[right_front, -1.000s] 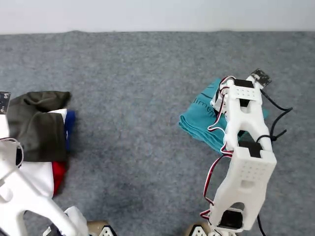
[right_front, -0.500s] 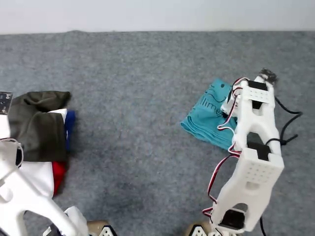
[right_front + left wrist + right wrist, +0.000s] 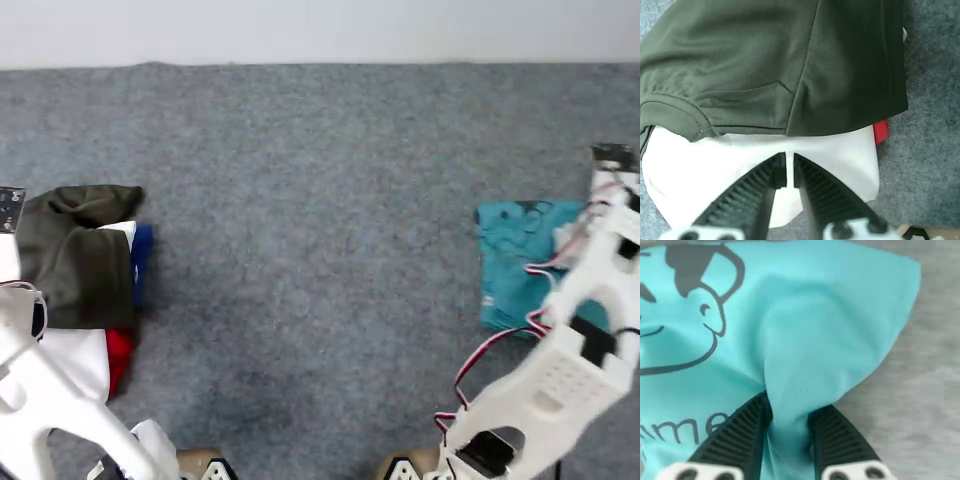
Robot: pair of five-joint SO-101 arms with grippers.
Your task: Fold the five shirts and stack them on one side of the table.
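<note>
1. High view. A folded, dark-printed teal shirt (image 3: 510, 270) lay on the grey felt-like table cover (image 3: 300, 200), partly under the white right arm (image 3: 560, 380). It was well apart from the stack on the opposite side. There a dark olive shirt (image 3: 75, 255) topped a white shirt (image 3: 85, 355), with the edges of a blue shirt (image 3: 143, 250) and a red shirt (image 3: 118, 355) showing beside them. The left arm (image 3: 30, 400) stood at that stack.

2. Left wrist view. The left gripper (image 3: 789, 162) hung over the white shirt (image 3: 840, 160), just beside the hem of the dark olive shirt (image 3: 765, 65). Its jaws were drawn almost together, with no cloth visibly between them. A corner of the red shirt (image 3: 881, 131) showed at the stack's edge.

3. Right wrist view. The right gripper (image 3: 789, 407) was clamped on a raised ridge of the teal shirt (image 3: 815, 315), which puckered upward between the jaws. The table cover (image 3: 920, 390) lay beyond the shirt's corner.

4. Hazards, as judged.
   - The pinch appeared to take few layers. Lifting or dragging from it could let the lower layers fall away and undo the fold.
   - The felt-like cover could catch the trailing cloth and make it bunch.
   - The cloth could slip from so narrow a grip during the long crossing.
   - A careless landing could push the dark olive shirt off the stack.
</note>
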